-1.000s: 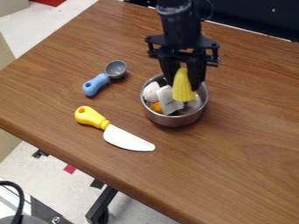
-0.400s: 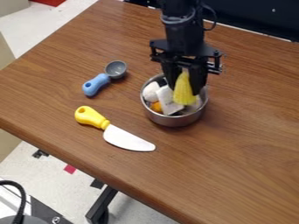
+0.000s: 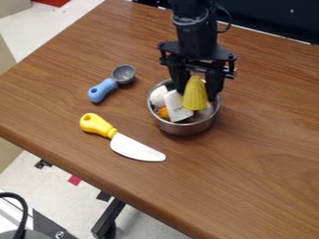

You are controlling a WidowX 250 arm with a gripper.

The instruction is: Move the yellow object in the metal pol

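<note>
Fingers (image 3: 215, 84): we see 2, parted wider than the corn, apparently holding nothing.
Corn (image 3: 195, 95): yellow, steeply tilted between the fingers, its lower end inside the pot.
Pot (image 3: 181, 129): metal, also holding a white block (image 3: 177, 106).
Caution: if we lift with 1 finger dragging on the corn, it may tip over the rim; a finger catching the rim could shift the pot toward the knife (image 3: 135, 148).

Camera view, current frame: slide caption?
Black two-finger tool at a round metal pot, fingers either side of a ridged yellow cone-shaped object.
</note>
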